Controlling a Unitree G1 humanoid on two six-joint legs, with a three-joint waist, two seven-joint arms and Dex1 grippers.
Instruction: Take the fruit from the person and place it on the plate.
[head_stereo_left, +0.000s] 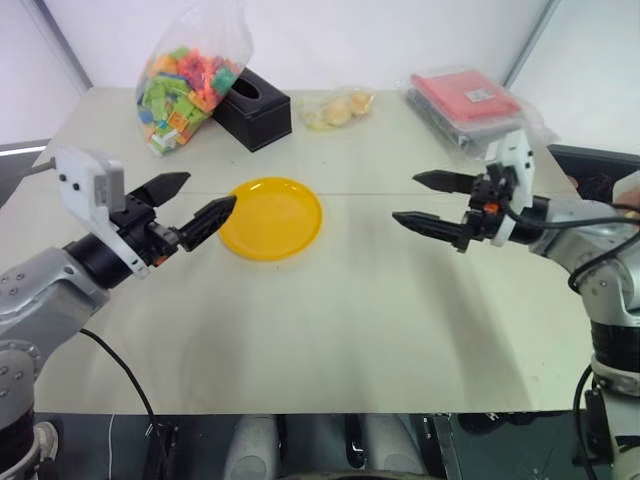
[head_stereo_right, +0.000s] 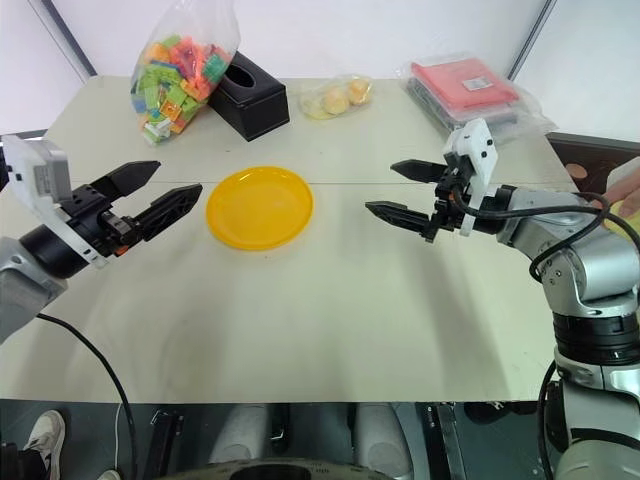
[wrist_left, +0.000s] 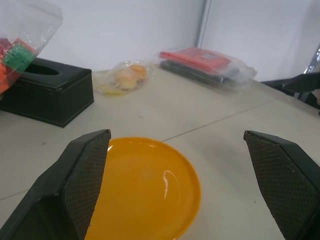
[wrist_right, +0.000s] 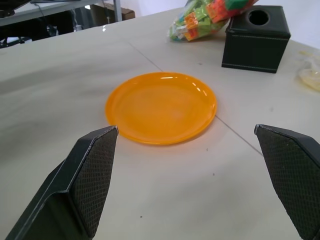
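Head views: the plate (head_stereo_left: 272, 217) lies empty mid-table. The left gripper (head_stereo_left: 208, 190) at its 9 o'clock and the right gripper (head_stereo_left: 405, 198) at 3 o'clock both gape wide, holding nothing. Farther out at 3 o'clock, a person's hand (head_stereo_right: 622, 185) shows a pale sliver, probably the fruit (head_stereo_right: 632, 210). Wrist views: both claws face the plate. The fruit looks firm and bumpy, likely light; grip across its middle.
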